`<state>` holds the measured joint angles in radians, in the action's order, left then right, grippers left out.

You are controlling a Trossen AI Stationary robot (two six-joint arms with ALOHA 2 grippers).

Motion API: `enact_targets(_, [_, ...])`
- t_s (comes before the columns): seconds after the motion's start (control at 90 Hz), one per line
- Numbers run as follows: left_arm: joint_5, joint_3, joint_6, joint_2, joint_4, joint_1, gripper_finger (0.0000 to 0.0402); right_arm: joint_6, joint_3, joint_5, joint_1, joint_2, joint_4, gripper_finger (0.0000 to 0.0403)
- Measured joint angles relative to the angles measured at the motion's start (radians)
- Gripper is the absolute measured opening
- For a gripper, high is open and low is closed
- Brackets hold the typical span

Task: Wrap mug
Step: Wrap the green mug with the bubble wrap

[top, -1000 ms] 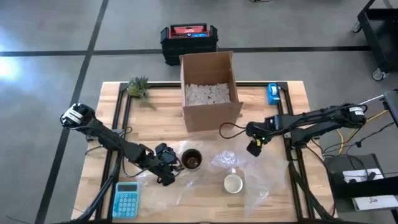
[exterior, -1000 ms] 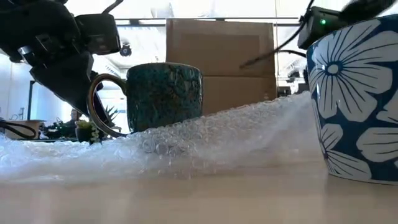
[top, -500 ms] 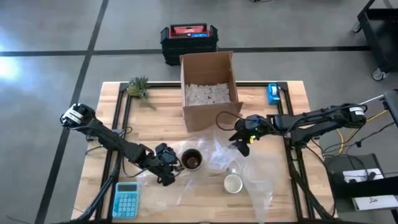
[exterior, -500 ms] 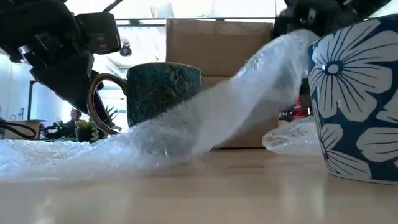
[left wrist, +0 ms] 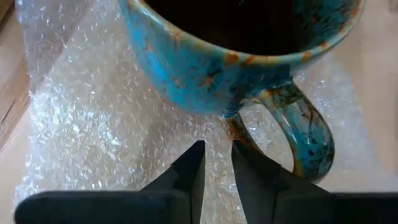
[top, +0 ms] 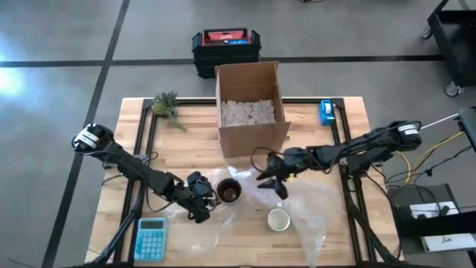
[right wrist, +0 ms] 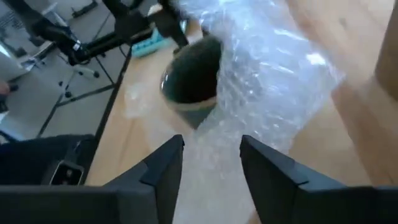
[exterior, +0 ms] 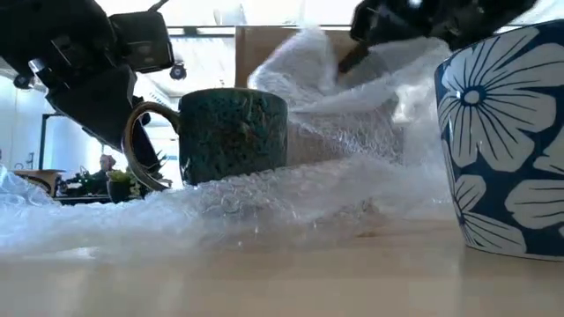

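A teal speckled mug [top: 229,191] stands upright on a sheet of bubble wrap [top: 245,219] near the table's middle. Its handle [left wrist: 301,134] points toward my left gripper [top: 202,202]. That gripper sits low beside the handle, fingers nearly together on the wrap. My right gripper [top: 269,181] hovers just right of the mug, shut on a raised bunch of the wrap [exterior: 326,79]. The bunch arches over toward the mug. My left gripper rests its fingertips [left wrist: 198,163] on the bubble wrap right beside the mug's handle base [left wrist: 231,124], coming in low from the table's left. Whether wrap is pinched between them cannot be told. My right gripper pinches a bunched part of the wrap [right wrist: 214,134] between its two fingers, reaching from the table's right. That part is lifted clear; the rest of the sheet trails down onto the table under the mug.
A blue mug with white flowers [top: 279,219] stands on the bare table near the front edge. An open cardboard box [top: 251,104] stands behind the teal mug. A blue calculator [top: 151,238] lies front left, a small plant [top: 165,104] back left, and a blue object [top: 326,112] back right.
My right gripper has gone toward the table's left, up to the teal mug, carrying the wrap's right part. That part has lifted off the table and folded over toward the mug, while the part under the teal mug has stayed.
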<state>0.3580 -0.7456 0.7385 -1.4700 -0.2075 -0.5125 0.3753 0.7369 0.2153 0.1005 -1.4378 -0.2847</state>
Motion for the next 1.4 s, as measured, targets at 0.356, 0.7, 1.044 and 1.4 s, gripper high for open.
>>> enact_targets(0.356, [0.0,0.0,0.003,0.0,0.014,0.0,0.0066,-0.244,0.407,-0.006,0.004,-0.191,0.53,0.0008])
enact_targets(0.7, [0.0,0.0,0.003,0.001,0.026,0.0,0.0066,-0.321,0.669,-0.055,0.032,-0.238,0.622,0.0002])
enact_targets(1.044, [0.0,0.0,0.003,0.019,0.034,0.0,0.0066,-0.28,0.661,-0.052,0.043,-0.304,0.704,0.0003])
enact_targets(1.4, [-0.001,0.0,0.003,0.018,0.036,0.0,0.0066,-0.147,0.665,-0.246,0.013,-0.058,1.231,0.0015])
